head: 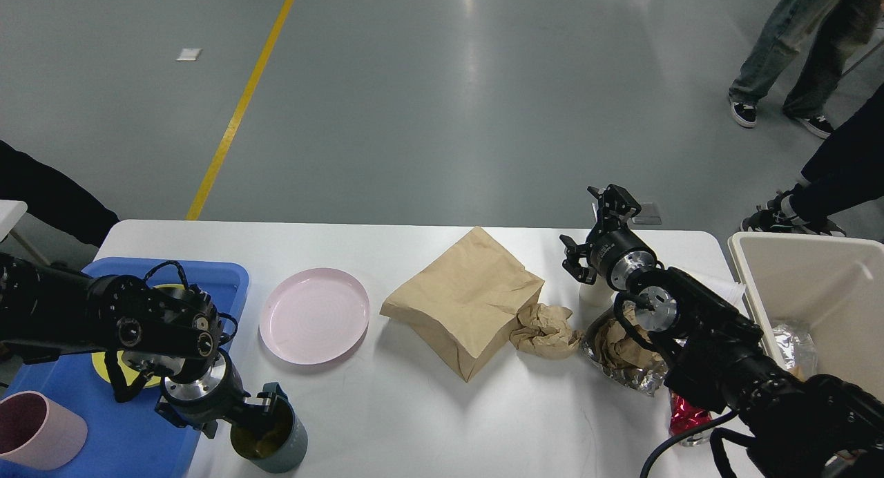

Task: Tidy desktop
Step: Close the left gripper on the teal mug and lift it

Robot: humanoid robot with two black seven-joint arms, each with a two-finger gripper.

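Note:
The white desktop holds a pink plate, a brown paper bag, a crumpled brown paper ball, a foil wrapper with paper in it, a red wrapper and a small white cup. A grey-green cup stands at the front left. My left gripper sits at that cup's rim, too dark to tell how its fingers stand. My right gripper hangs open over the far right of the desktop, above the white cup, holding nothing.
A blue tray at the left edge holds a yellow item and a pink cup. A beige bin with some foil inside stands past the right end. People's legs are on the floor at the far right.

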